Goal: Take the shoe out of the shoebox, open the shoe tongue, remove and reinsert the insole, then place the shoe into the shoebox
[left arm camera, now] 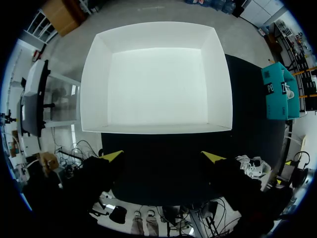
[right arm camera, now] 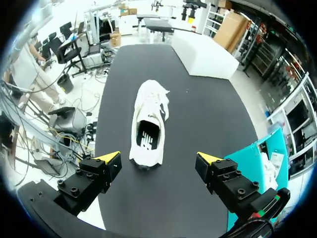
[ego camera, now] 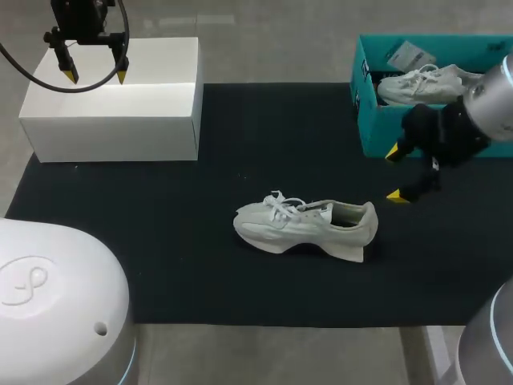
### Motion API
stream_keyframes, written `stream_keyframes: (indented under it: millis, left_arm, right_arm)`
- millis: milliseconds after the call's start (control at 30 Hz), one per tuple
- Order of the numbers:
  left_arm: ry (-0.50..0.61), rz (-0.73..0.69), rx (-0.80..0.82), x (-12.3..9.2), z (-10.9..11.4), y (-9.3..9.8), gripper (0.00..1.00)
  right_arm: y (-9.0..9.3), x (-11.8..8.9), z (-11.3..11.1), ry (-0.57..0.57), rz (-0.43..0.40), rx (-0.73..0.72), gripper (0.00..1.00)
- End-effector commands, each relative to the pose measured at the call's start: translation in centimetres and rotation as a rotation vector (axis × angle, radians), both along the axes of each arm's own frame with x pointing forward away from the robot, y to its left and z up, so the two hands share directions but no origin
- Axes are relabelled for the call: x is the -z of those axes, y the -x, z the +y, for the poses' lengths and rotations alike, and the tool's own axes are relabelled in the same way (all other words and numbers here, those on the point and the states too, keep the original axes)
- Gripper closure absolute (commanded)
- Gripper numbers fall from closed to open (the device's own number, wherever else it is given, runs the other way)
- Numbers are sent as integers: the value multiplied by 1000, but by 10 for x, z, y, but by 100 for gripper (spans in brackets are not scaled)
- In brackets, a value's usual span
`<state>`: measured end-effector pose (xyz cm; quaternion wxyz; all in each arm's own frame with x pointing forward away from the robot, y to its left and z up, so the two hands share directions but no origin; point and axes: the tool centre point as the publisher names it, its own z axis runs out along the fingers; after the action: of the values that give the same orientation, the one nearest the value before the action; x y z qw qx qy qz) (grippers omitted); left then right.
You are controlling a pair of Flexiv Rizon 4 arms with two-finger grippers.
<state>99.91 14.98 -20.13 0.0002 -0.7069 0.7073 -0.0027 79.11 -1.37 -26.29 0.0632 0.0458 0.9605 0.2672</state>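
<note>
While right gripper (ego camera: 395, 174) hangs wide and empty at three o'clock of shoe (ego camera: 309, 224), better pin heel (ego camera: 367, 226) first, then lift tongue (ego camera: 314, 210) gently.

White shoe (ego camera: 309, 224) upright, outside teal shoebox (ego camera: 375, 130)

shoe (ego camera: 309, 226): bare mat (ego camera: 240, 136) all round | white box (ego camera: 112, 112): far left | teal shoebox (ego camera: 370, 143): far right
</note>
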Motion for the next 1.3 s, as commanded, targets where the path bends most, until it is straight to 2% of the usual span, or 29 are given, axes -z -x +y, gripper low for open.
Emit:
stream_keyframes:
  millis: [33, 100, 167, 233, 267, 567, 633, 833, 1000, 1167, 1300]
  left_arm:
    - [-2, 2, 0, -1, 0, 0, 0]
    - [-2, 2, 0, -1, 0, 0, 0]
    - [-2, 2, 0, -1, 0, 0, 0]
    - [-2, 2, 0, -1, 0, 0, 0]
    - [-2, 2, 0, -1, 0, 0, 0]
    - [-2, 2, 0, -1, 0, 0, 0]
    - [-2, 2, 0, -1, 0, 0, 0]
    - [-2, 2, 0, -1, 0, 0, 0]
    - [-2, 2, 0, -1, 0, 0, 0]
    - [-2, 2, 0, -1, 0, 0, 0]
    - [-2, 2, 0, -1, 0, 0, 0]
  right_arm:
    - [-2, 3, -6, -501, -48, -284, 0]
    - [-2, 3, -6, -501, -48, -284, 0]
    - [1, 18, -10, -556, -55, -260, 0]
    - [2, 20, -11, -559, -57, -252, 0]
    - [4, 35, -16, -593, -59, -220, 0]
    - [3, 61, -27, -595, -99, -126, 0]
    - [2, 73, -26, -608, -109, -109, 0]
    - [5, 94, -18, -555, -89, -85, 0]
    - [8, 98, -14, -477, -91, -71, 0]
    - [11, 103, -13, -467, -83, -51, 0]
    - [13, 118, -7, -457, -68, -46, 0]
